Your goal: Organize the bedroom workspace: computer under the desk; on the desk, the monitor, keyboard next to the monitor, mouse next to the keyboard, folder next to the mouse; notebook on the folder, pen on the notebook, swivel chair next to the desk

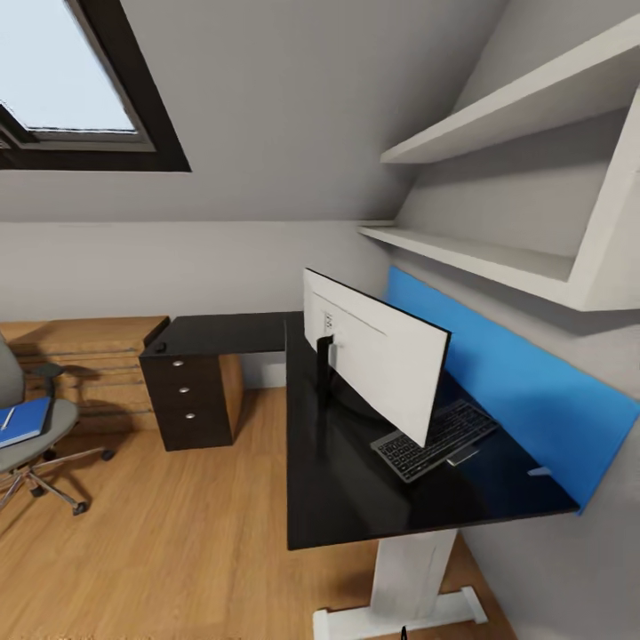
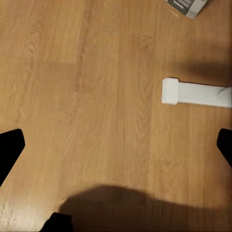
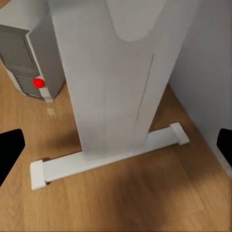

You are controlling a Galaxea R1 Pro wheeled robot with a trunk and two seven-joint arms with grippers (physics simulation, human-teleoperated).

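1. Glossy black counter (image 1: 356,498) top, faintly mirroring the matt white monitor (image 1: 378,360) back.
2. Light wood-grain floor (image 2: 96,96), smooth, satin.
3. Matt white painted leg (image 3: 116,72).
4. Grey cloth chair (image 1: 36,436) seat, chrome base.

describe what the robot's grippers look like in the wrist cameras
Little of them shows. In the left wrist view, the left gripper appears as two plain black fingertips at the picture's edges. The right gripper looks the same: flat black tips, tapering, with no cables or markings visible.

keyboard (image 1: 434,439) behind monitor (image 1: 378,356) — on desk (image 1: 356,498)
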